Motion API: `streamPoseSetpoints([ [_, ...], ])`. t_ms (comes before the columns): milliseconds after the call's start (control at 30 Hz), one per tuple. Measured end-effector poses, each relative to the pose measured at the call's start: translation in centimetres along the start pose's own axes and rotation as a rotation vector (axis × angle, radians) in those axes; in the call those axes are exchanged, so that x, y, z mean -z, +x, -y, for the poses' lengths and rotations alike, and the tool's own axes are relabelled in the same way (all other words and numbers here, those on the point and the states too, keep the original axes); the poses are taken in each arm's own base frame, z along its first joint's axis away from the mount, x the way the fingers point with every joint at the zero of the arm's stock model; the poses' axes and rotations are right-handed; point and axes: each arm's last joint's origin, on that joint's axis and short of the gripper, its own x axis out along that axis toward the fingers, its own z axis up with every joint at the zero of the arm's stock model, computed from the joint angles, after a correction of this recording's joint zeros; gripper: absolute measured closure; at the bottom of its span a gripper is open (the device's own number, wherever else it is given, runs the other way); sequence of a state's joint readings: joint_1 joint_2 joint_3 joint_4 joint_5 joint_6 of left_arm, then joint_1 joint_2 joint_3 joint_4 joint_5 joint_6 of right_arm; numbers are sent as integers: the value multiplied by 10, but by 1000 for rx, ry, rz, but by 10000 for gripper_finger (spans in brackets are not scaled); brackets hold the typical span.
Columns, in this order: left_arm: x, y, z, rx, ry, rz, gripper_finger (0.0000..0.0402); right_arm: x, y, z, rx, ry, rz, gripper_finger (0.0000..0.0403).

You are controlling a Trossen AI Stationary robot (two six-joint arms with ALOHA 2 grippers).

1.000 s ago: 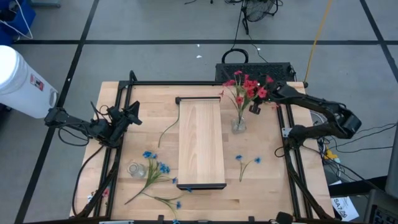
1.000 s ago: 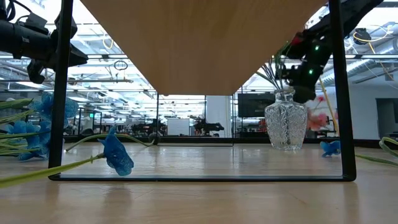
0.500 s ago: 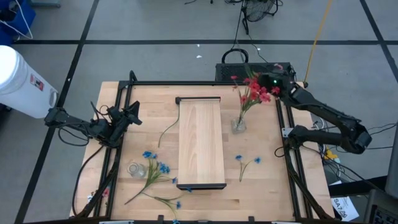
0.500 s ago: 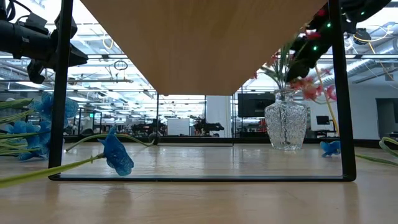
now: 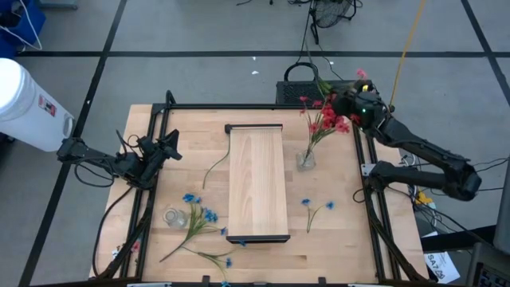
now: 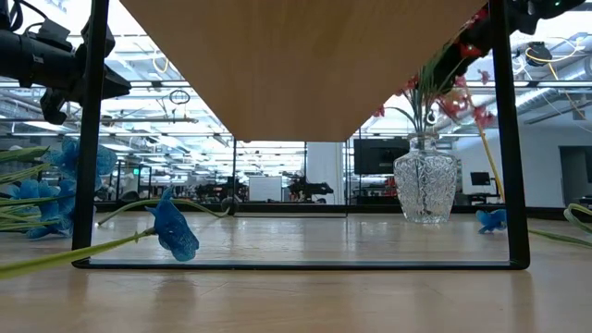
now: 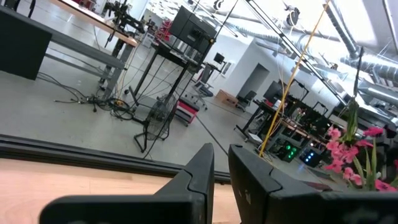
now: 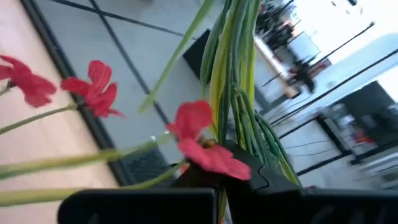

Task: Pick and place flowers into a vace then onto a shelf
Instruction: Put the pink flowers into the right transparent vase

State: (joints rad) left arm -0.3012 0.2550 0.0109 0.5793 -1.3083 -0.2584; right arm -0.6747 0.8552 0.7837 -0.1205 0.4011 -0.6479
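A bunch of red-pink flowers [image 5: 327, 119] stands tilted with its stem ends in a clear glass vase [image 5: 305, 159], to the right of the pale wood shelf [image 5: 256, 183]. My right gripper [image 5: 349, 105] is shut on a separate bunch, beside the blossoms in the vase. It also shows in the low view [image 6: 455, 63]. Blue flowers [image 5: 199, 217] lie on the table at the near left. More blue flowers [image 5: 317, 207] lie to the right of the shelf. My left gripper [image 5: 170, 148] waits slightly open and empty at the table's left edge. My right gripper pinches the bundle of green stems [image 8: 227, 144] between its two fingers, with the stem ends pointing up and the blossoms hanging below. The fingers come slanting from the table's far right and lie across the stems. The standing bunch leans toward the far right corner, its lower ends inside the vase [image 6: 426, 185].
A second small glass vase [image 5: 175, 217] stands at the near left beside the blue flowers. A loose green stem [image 5: 213, 169] lies left of the shelf. The shelf rests on a black frame [image 6: 504, 139] above the tabletop. A black box [image 5: 319, 86] stands behind the far edge.
My right gripper has risen and gone toward the table's far right corner, staying shut on a separate red-pink bunch. The standing bunch has tipped that way, its blossoms higher and farther out, and its stem ends stay in the vase.
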Motion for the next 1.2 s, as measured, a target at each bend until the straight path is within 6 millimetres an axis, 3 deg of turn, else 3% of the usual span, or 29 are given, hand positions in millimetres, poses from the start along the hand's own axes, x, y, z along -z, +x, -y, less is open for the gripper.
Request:
streamPoseSetpoints([
  [700, 0, 0, 0, 0, 0, 0, 350, -48, -32, -8, 335, -381, 112, 403],
  [1200, 0, 0, 0, 0, 0, 0, 350, -67, -54, -19, 391, -586, 181, 403],
])
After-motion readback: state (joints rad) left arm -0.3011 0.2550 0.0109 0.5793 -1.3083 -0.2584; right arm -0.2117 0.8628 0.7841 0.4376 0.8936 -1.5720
